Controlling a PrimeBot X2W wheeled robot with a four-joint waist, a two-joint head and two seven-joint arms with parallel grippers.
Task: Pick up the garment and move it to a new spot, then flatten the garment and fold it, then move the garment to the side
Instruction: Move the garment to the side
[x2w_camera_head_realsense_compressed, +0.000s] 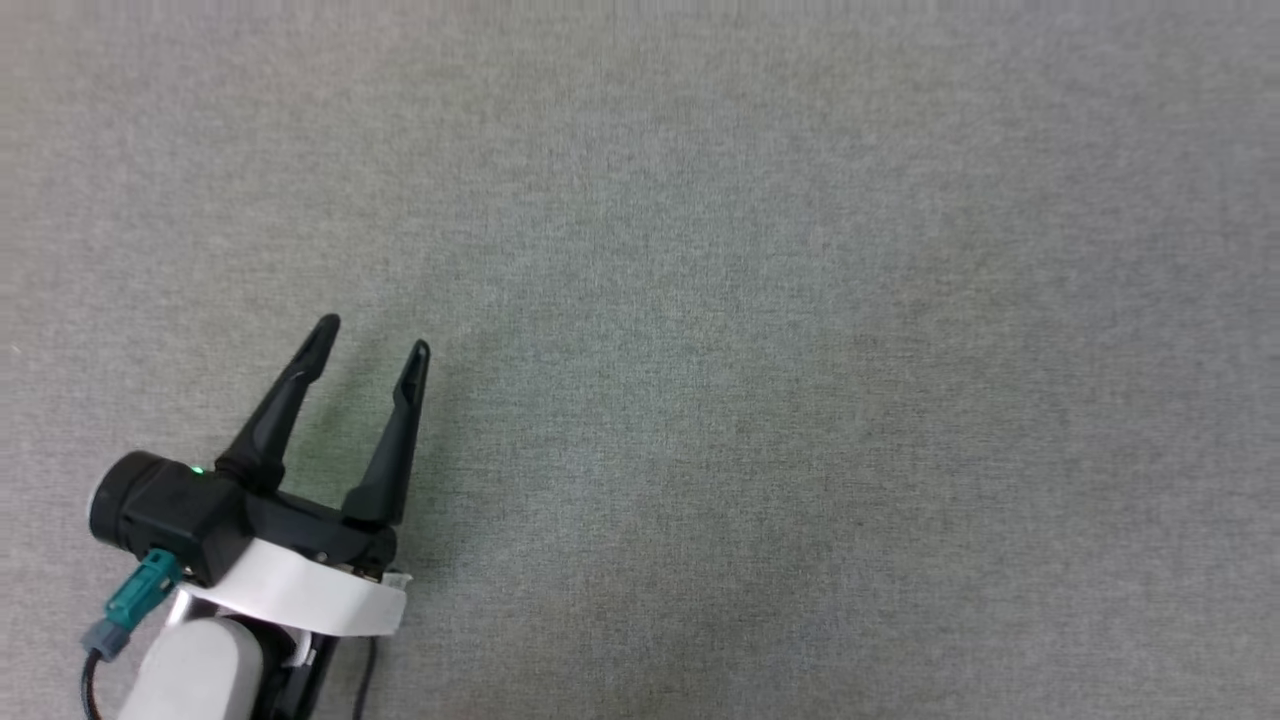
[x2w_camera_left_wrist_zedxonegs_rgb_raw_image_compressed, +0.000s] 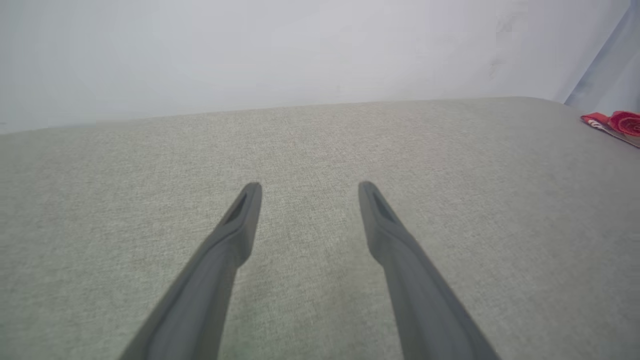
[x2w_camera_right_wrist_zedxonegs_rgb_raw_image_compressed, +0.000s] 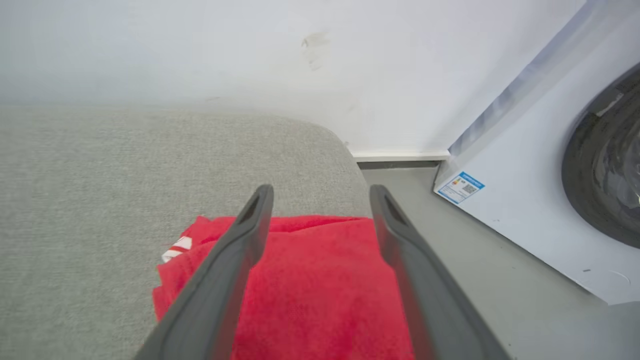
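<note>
red garment (x2w_camera_right_wrist_zedxonegs_rgb_raw_image_compressed: 310, 285), bunched, at surface edge

Grey fabric surface (x2w_camera_head_realsense_compressed: 800, 300); white washing machine (x2w_camera_right_wrist_zedxonegs_rgb_raw_image_compressed: 525, 210) beside, on floor (x2w_camera_right_wrist_zedxonegs_rgb_raw_image_compressed: 450, 250).

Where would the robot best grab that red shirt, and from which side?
Likely the rumpled far edge of the garment, from above with the open right gripper hovering over it: that edge rises in a fold, the rest lies bunched.

The grey surface (x2w_camera_head_realsense_compressed: 760, 260) is woven cloth, matt and a little rough. The garment (x2w_camera_right_wrist_zedxonegs_rgb_raw_image_compressed: 320, 295) is red cloth, soft and matt.
</note>
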